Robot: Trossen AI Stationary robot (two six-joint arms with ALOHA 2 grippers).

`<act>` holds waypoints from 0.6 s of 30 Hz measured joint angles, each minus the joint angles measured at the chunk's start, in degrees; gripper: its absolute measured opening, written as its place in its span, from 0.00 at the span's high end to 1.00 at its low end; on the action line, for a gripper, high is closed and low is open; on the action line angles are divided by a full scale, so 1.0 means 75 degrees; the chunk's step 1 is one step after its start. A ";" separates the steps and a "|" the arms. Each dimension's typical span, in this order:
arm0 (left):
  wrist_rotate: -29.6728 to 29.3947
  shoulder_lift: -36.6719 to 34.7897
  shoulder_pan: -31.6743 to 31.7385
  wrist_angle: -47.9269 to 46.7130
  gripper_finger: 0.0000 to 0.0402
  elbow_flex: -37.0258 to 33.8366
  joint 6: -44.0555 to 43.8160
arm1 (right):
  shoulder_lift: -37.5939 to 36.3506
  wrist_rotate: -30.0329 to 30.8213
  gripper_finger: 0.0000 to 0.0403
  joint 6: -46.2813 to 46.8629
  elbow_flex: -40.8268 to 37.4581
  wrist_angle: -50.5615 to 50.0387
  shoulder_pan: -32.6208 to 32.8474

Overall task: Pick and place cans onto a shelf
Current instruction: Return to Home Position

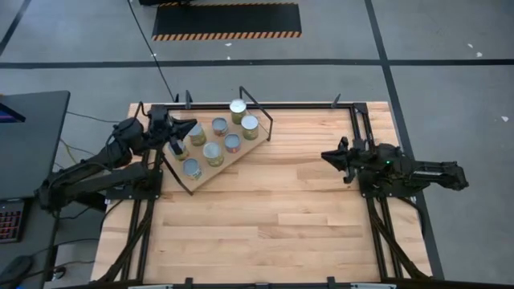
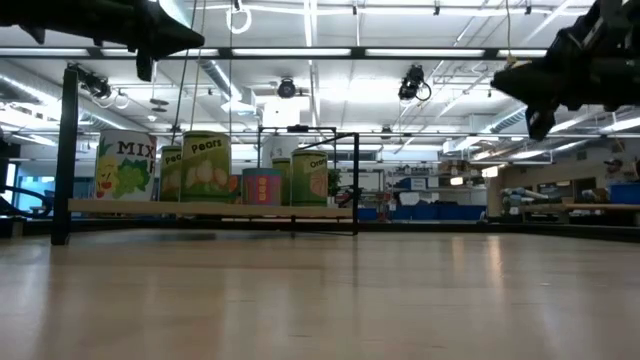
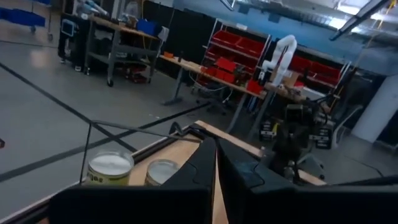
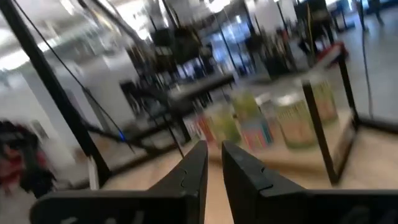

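The shelf (image 1: pixel 223 170), a light-wood board with a black wire frame, stands slantwise at the table's far left. Several cans (image 1: pixel 213 152) with silvery or white tops stand upright on it. In the low view their labelled sides (image 2: pixel 205 166) show on the board (image 2: pixel 200 209). My left gripper (image 1: pixel 191 128) is shut and empty, raised above the shelf's left part and the cans there (image 3: pixel 110 168). My right gripper (image 1: pixel 326 156) is slightly open and empty, held above the table's right side and pointing toward the shelf (image 4: pixel 323 130).
Black frame rails run along the table's left (image 1: pixel 152 201), right (image 1: pixel 373 217) and far edges. The bare slatted tabletop (image 1: pixel 265 217) stretches between the shelf and the near edge. A dark desk (image 1: pixel 24 128) stands beyond the table's left.
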 joint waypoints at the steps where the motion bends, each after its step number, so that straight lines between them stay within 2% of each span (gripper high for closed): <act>1: 0.0012 0.0002 0.0000 -0.0001 0.94 -0.0023 0.0078 | 0.0000 0.0000 0.87 0.0003 0.0003 -0.0244 0.0000; 5: -0.0027 0.0003 0.0006 0.0255 0.94 -0.0103 0.0258 | 0.0000 0.0000 0.87 0.0034 0.0007 -0.0748 0.0000; 13: -0.0100 0.0052 0.0006 0.0135 0.94 -0.0103 0.0262 | 0.0000 0.0000 0.87 0.0035 0.0010 -0.0769 0.0000; 15: 0.0272 0.0061 0.0006 0.0178 0.94 -0.0103 0.0440 | 0.0000 0.0000 0.87 0.0035 0.0013 -0.0769 0.0000; 18: 0.1226 0.0052 0.0006 0.0367 0.94 -0.0101 0.0883 | 0.0000 0.0000 0.87 0.0033 0.0018 -0.0769 0.0000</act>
